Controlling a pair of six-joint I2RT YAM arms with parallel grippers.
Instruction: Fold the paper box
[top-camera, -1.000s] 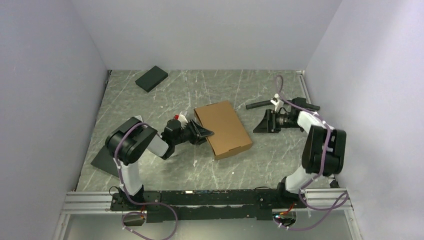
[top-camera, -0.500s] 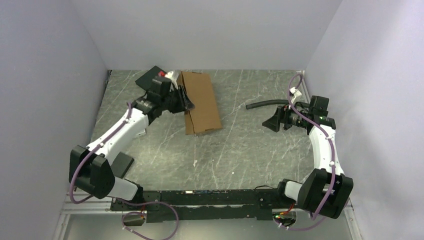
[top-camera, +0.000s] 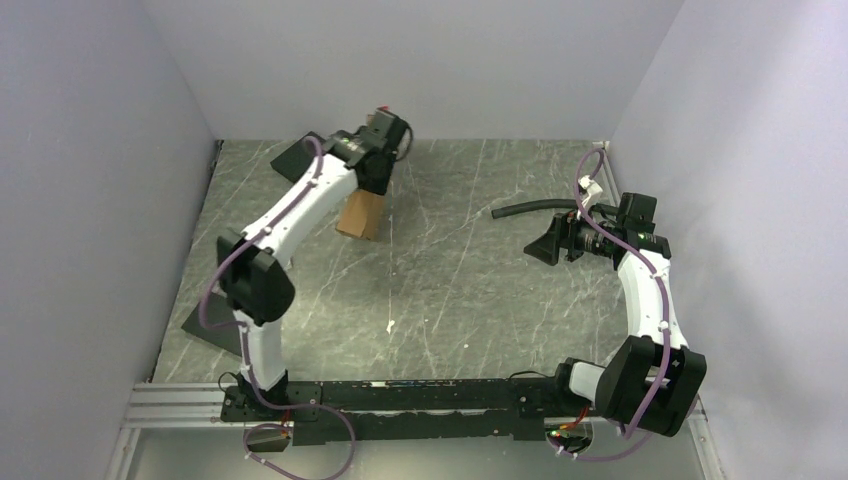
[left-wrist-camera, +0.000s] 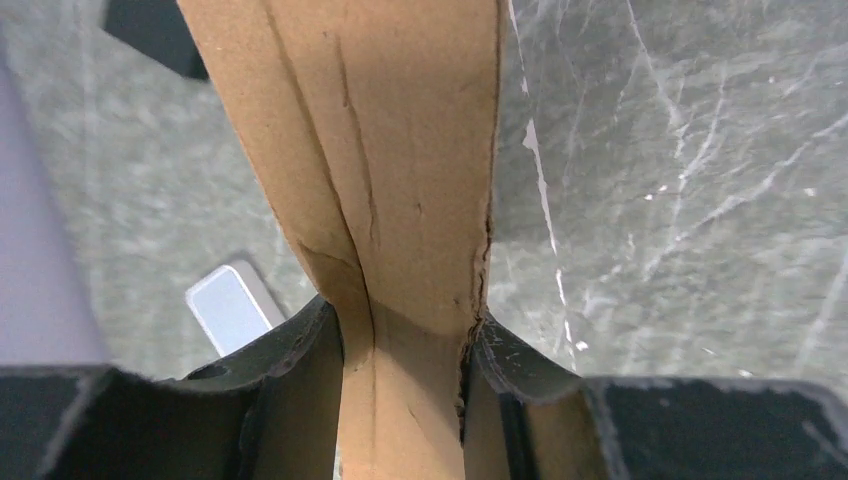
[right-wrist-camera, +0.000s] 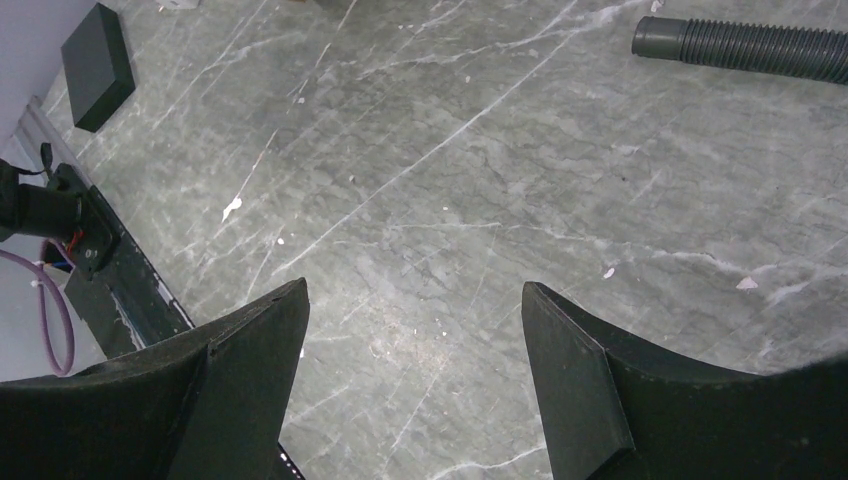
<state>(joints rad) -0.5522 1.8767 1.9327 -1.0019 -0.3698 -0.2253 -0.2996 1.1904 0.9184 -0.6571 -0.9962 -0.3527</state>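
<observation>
Two grippers: the left gripper (left-wrist-camera: 405, 337) clamps the paper box (left-wrist-camera: 390, 150) at eleven o'clock; the right gripper (right-wrist-camera: 412, 292) gapes at three o'clock.

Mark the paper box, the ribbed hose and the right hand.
paper box (left-wrist-camera: 400, 150), left wrist view, on its cardboard face.
ribbed hose (right-wrist-camera: 760, 48), right wrist view, mid-length on its body.
right hand (right-wrist-camera: 412, 300), right wrist view, midway between the fingertips.

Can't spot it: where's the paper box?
Top view, far left: paper box pinched in the left gripper, beside the black pad.
</observation>
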